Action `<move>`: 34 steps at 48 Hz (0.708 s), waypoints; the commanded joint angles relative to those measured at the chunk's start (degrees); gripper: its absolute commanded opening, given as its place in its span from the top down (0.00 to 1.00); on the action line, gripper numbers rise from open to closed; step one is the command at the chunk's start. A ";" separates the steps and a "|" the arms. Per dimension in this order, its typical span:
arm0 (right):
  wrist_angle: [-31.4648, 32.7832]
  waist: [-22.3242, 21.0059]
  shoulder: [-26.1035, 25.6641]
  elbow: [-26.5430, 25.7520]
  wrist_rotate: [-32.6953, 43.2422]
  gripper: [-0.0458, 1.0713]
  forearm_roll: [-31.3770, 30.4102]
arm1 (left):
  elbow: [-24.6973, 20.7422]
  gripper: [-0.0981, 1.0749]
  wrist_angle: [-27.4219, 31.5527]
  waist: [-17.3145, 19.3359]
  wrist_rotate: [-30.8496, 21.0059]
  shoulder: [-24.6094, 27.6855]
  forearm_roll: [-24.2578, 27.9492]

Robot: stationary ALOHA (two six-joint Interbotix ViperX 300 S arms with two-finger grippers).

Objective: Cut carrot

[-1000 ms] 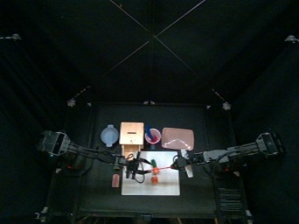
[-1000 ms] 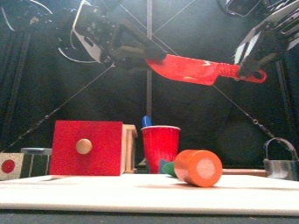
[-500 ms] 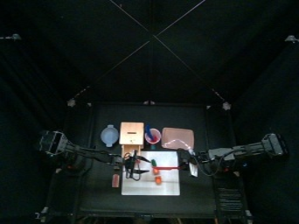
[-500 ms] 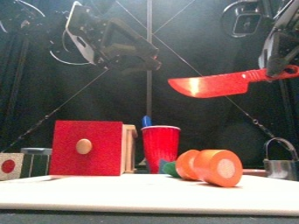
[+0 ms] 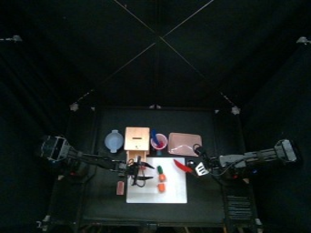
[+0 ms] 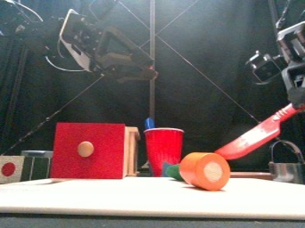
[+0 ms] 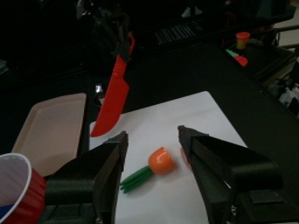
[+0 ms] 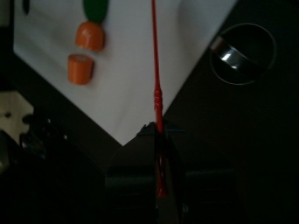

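The carrot (image 8: 84, 51) lies on the white cutting board (image 7: 187, 122) as two short orange pieces beside a dark green tip (image 8: 96, 7). In the front view the carrot (image 6: 202, 170) shows one round orange end. In the left wrist view the carrot (image 7: 160, 161) lies just beyond my left gripper (image 7: 152, 142), which hovers open and empty above the board's left side (image 5: 136, 168). My right gripper (image 8: 156, 133) is shut on the red knife (image 6: 255, 139). The blade slants down toward the board's right edge, to the right of the carrot and clear of it.
Behind the board stand a red box with a wooden knob (image 6: 89, 150), a red cup (image 6: 163, 150), a pale bowl (image 5: 115, 140) and a pinkish tray (image 5: 185, 142). A metal cup (image 6: 286, 166) sits at the right. A small reddish bar (image 5: 120, 187) lies left of the board.
The right arm has swung the knife from high over the board down and to the right. The left gripper has stayed open above the left side.
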 commanded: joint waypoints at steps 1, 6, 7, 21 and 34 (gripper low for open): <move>-1.67 1.49 0.53 0.26 4.75 0.72 -2.11 | -0.09 0.19 -0.62 0.18 0.00 -1.58 -0.09; -4.83 2.55 1.23 1.41 9.49 0.67 -3.34 | 1.05 0.19 -0.62 0.53 0.09 -2.64 0.00; -5.54 2.64 1.58 1.67 10.20 0.66 -3.34 | 1.32 0.19 -0.62 0.53 0.09 -2.81 0.09; -14.15 5.36 8.96 2.99 18.72 0.42 -2.11 | 5.19 0.19 -0.62 0.62 1.58 -7.38 -0.09; -20.74 6.24 18.46 0.18 18.63 0.38 -2.20 | 6.59 0.19 -1.85 0.70 1.76 -8.09 -0.09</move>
